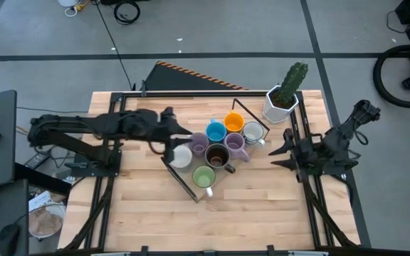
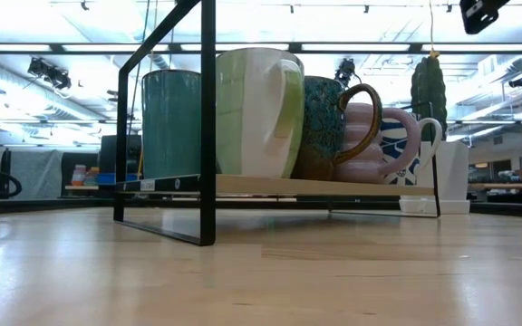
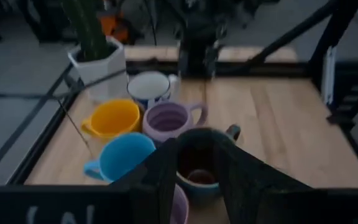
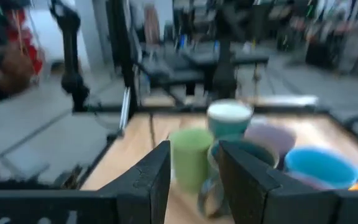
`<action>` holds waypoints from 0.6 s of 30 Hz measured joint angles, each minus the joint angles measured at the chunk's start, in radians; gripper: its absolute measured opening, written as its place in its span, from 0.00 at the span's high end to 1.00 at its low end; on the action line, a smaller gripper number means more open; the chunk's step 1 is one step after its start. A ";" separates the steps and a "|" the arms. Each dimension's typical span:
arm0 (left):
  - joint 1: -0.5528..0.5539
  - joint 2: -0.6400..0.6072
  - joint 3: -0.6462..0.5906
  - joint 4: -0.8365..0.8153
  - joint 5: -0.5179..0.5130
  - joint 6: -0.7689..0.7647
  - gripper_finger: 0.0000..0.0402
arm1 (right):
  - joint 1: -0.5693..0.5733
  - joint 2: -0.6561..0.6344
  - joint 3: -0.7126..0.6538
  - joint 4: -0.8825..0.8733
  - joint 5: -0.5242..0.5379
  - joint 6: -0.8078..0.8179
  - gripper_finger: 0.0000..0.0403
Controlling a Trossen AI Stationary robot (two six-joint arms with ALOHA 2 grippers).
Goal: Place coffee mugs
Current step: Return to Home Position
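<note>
High view: eight mugs stand clustered on the shelf. My left claw hovers just beside the white mug. My right claw sits to the cluster's right.

Low view: mugs upright on the shelf board, nothing tilted.

Left wrist view: fingers parted, nothing gripped; dark brown mug ahead.

Right wrist view: fingers parted, empty; green mug ahead.

Judgement: placing looks finished and homing is in hand. Next move calls for lifting clear without clipping the frame.

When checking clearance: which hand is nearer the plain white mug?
Left. The left hand is just beside the plain white mug; the right hand sits beyond the other mugs, near the table's right edge.
</note>
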 joint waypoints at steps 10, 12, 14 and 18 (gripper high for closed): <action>0.123 -0.277 -0.408 0.401 0.181 -0.075 0.71 | -0.144 -0.250 -0.191 0.162 -0.095 -0.052 0.78; 0.167 -0.323 -0.477 0.454 0.206 -0.091 0.71 | -0.167 -0.278 -0.225 0.191 -0.113 -0.054 0.82; 0.206 -0.366 -0.532 0.479 0.209 -0.106 0.71 | -0.189 -0.296 -0.254 0.209 -0.117 -0.057 0.85; 0.265 -0.443 -0.614 0.513 0.210 -0.128 0.71 | -0.225 -0.322 -0.306 0.241 -0.133 -0.054 0.90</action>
